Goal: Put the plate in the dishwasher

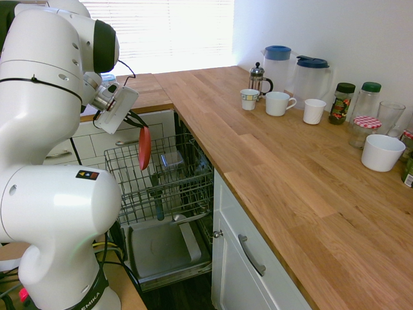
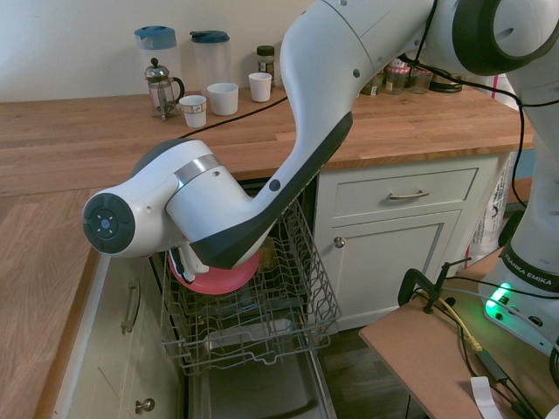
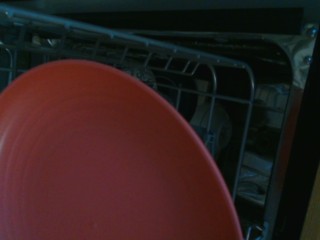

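The coral-red plate hangs on edge, upright, above the wires of the dishwasher rack. My gripper is shut on the plate's upper rim, just above the pulled-out rack. From the other side the plate peeks out under the arm's wrist, over the rack; the fingers are hidden there. In the wrist view the plate fills most of the picture, with rack wires and the dark dishwasher interior behind it.
The dishwasher door lies open and flat below the rack. White cabinet drawers flank the opening. On the wooden counter stand a white bowl, mugs, a French press, two jugs and jars.
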Action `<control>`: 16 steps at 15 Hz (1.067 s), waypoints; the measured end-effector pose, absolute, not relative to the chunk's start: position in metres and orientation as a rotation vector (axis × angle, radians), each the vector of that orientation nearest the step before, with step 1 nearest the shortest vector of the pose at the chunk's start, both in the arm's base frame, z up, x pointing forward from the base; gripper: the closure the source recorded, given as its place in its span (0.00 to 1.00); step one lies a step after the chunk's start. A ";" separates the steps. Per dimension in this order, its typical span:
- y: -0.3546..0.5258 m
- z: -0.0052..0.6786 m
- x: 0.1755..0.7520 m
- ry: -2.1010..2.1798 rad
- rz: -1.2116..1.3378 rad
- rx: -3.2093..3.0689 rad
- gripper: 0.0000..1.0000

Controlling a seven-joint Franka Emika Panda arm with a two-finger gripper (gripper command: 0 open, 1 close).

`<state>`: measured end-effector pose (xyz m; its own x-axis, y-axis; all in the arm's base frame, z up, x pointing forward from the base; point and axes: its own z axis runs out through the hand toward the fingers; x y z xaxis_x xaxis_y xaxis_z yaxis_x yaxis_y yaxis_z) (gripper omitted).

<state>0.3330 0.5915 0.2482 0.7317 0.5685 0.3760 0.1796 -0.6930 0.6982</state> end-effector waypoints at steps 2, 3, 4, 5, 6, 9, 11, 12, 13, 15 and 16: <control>0.593 0.249 0.331 0.555 0.777 2.274 1.00; 0.594 0.249 0.327 0.544 0.777 2.265 1.00; 0.596 0.249 0.322 0.538 0.774 2.256 1.00; 0.598 0.247 0.317 0.539 0.773 2.251 1.00; 0.601 0.243 0.313 0.538 0.772 2.247 1.00; 0.608 0.225 0.303 0.518 0.770 2.231 1.00; 0.611 0.215 0.300 0.498 0.779 2.219 1.00; 0.613 0.211 0.299 0.487 0.785 2.217 1.00; 0.614 0.207 0.297 0.483 0.789 2.217 1.00; 0.616 0.200 0.294 0.477 0.796 2.214 1.00; 0.616 0.196 0.291 0.475 0.798 2.214 1.00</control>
<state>0.2914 0.6163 0.1959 0.7401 0.5410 0.3993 0.0927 -0.6702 0.7363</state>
